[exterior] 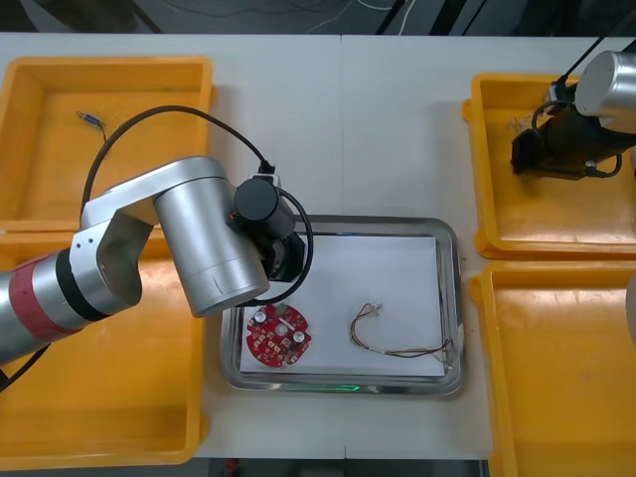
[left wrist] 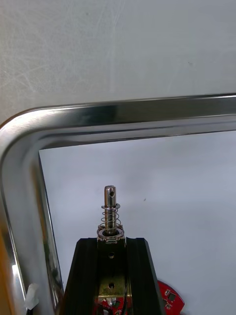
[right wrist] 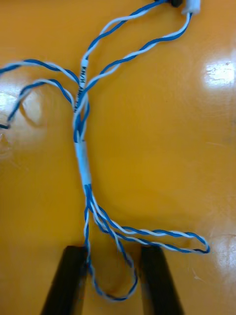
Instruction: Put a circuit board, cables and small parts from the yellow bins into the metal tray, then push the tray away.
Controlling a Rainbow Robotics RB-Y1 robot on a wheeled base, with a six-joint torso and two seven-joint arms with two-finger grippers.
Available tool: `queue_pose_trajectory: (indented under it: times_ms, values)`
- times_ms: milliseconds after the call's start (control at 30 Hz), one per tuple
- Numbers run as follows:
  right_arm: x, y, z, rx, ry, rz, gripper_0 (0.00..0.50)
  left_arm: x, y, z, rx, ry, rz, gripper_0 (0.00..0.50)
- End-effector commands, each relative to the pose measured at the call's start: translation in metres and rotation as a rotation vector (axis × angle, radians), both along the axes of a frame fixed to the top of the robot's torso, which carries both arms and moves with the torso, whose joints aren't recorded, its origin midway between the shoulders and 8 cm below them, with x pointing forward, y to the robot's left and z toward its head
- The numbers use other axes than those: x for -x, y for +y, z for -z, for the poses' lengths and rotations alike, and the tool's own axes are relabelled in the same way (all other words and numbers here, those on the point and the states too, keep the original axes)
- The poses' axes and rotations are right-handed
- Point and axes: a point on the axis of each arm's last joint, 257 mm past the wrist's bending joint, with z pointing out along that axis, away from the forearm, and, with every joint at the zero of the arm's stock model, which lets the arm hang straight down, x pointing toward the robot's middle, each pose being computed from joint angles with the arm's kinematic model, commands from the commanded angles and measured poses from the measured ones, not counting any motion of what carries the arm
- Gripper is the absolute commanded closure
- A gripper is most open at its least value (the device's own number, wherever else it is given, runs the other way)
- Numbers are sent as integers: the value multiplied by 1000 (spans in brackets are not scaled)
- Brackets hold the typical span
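My left gripper (left wrist: 111, 246) is shut on a small metal part (left wrist: 111, 209), a pin with a spring, held over the white inside of the metal tray (left wrist: 123, 113) near its corner. In the front view the left arm (exterior: 214, 238) hangs over the tray's (exterior: 449, 298) left part, above the round red circuit board (exterior: 278, 336). A red and yellow cable (exterior: 393, 338) lies in the tray to the right. My right gripper (right wrist: 114, 275) is open in the far right yellow bin (exterior: 497, 169), its fingers (right wrist: 69, 280) straddling the lower loops of a twisted blue and white cable (right wrist: 83, 162).
A small metal part (exterior: 91, 120) lies in the far left yellow bin (exterior: 109, 70). The near left bin (exterior: 119, 397) and near right bin (exterior: 556, 378) flank the tray. Bare table (exterior: 338, 129) stretches beyond the tray's far rim.
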Motion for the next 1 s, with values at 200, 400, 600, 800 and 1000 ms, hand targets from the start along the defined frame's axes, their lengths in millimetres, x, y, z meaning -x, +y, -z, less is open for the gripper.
queue_pose_trajectory:
  times_ms: [200,400,600,800,1000]
  values:
    - [-5,23,0,-17,-2,-10,500,-5,-9,17,24,2,-7,500]
    - [-4,15,-4,-2,0,-7,500,-3,-15,18,33,4,2,500]
    - [2,1,-15,24,14,-1,500,0,-18,19,36,9,9,500]
    - [14,-10,-26,39,50,-1,500,-1,-19,18,39,2,7,418]
    - [27,-25,-44,49,72,1,500,-4,-21,16,45,-13,-2,0]
